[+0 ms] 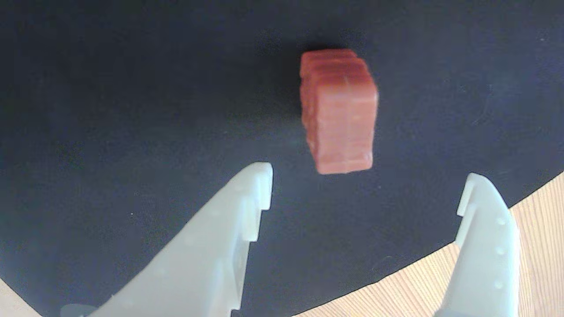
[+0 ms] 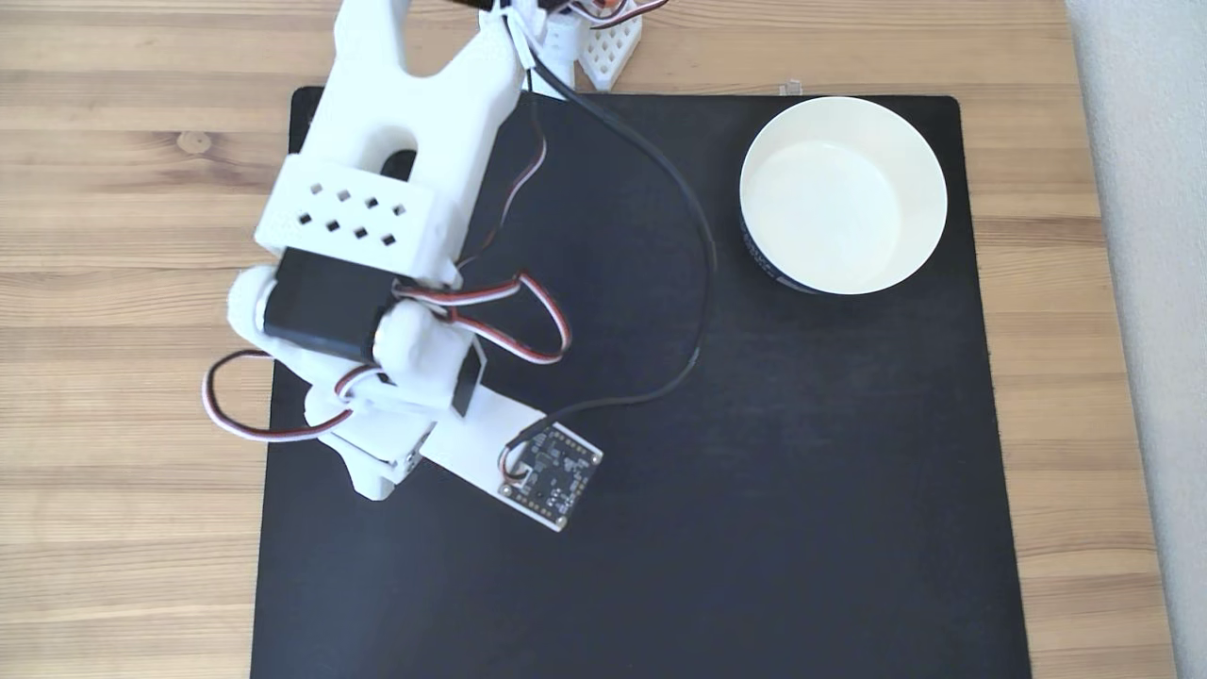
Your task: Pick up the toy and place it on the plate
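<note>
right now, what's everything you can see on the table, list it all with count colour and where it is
toy: one, reddish-brown block, lying on the black mat just ahead of the open fingers in the wrist view
plate: one, white with a dark band round its outer side, nothing in it, near the upper right corner of the mat in the fixed view
mat: one, black, covering most of the table's middle
table: one, light wood, showing around the mat
arm: one, white with a black motor and red, white and black wires, reaching over the left part of the mat in the fixed view
camera board: one, dark, on a white bracket at the wrist
hand: one, white, two fingers wide apart, holding nothing, toy not yet between them
</note>
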Robot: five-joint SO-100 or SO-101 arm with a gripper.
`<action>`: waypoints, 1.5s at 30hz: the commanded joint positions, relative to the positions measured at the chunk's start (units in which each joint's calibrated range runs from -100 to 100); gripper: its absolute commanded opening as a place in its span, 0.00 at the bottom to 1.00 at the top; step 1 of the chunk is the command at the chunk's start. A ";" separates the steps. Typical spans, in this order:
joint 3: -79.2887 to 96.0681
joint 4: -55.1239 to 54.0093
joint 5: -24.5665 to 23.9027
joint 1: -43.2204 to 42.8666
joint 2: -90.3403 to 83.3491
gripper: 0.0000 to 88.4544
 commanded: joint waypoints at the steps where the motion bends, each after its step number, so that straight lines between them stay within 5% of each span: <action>1: -2.99 0.03 0.36 0.24 -0.26 0.33; 34: -4.52 -3.52 0.46 1.16 11.83 0.33; 45: -5.78 -3.52 0.41 1.33 14.58 0.20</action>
